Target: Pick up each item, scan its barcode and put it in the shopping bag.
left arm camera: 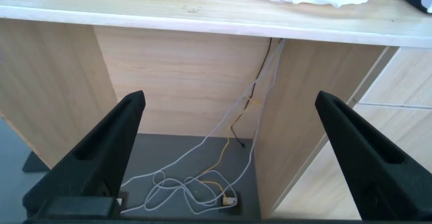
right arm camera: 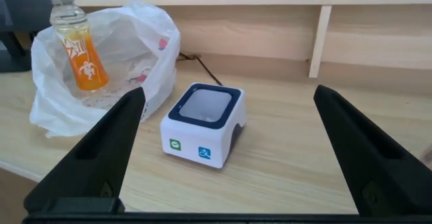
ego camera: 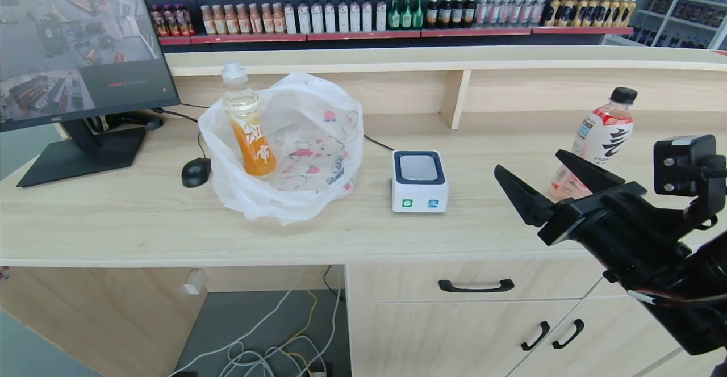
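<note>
Behind the pale wooden table (ego camera: 341, 235) runs a red-edged shelf (ego camera: 397, 32) lined with rows of drink bottles, and a dark monitor (ego camera: 74, 42) stands at the table's left end with a black mouse (ego camera: 196, 172) just beside its base. Next to the mouse sits the white plastic shopping bag (ego camera: 335, 116), its mouth wide, with an orange drink bottle (ego camera: 250, 133) standing upright inside it, clear neck and cap rising above the bag's rim. A small white scanner (ego camera: 418, 181) with a dark-framed window on top rests on the table just to the right of the bag, apart from it. Well over to the right, near the table's raised back ledge, a pink-labelled bottle (ego camera: 599, 138) with a black cap stands upright on its own. The right tool (ego camera: 528, 161) hovers above the table's front right part with its fingers spread wide and nothing between them, near the pink-labelled bottle and pointing toward the scanner. The left tool (left arm camera: 231, 96) hovers in front of the table, slightly above the height of its top, likewise spread and empty, facing the open recess under the table where loose cables (left arm camera: 202, 177) lie on the floor.
</note>
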Robot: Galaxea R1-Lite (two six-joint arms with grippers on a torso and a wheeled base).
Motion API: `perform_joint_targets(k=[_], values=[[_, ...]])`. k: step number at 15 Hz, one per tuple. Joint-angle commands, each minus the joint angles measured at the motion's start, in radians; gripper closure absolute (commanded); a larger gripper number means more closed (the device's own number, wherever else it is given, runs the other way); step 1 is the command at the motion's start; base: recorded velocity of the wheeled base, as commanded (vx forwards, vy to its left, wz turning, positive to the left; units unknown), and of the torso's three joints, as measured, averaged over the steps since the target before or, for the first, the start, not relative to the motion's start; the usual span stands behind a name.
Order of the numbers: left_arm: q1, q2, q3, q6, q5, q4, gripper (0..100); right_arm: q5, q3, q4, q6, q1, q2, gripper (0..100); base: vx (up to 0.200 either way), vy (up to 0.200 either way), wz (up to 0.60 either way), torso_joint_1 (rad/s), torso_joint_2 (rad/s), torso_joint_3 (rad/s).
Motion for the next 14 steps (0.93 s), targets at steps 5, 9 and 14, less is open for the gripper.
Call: perform_joint_targets(k=[5,9,14], values=[[0.000,0.000,0.000,0.000,0.000,0.000,0,0.001,0.000,-0.002,0.001,0.003,0.010,0,0.000,-0.200,0.00,0.005,0.00,0.004],[0.000,0.000,0.000,-0.002,0.000,0.000,0,0.001,0.003,-0.002,0.006,0.003,0.016,0,0.000,-0.200,0.00,0.000,0.01,0.001],[0.000,0.000,0.000,0.000,-0.001,0.000,0,0.004,0.021,-0.002,0.000,0.018,0.016,0,0.000,-0.080,0.00,0.000,0.00,0.003]])
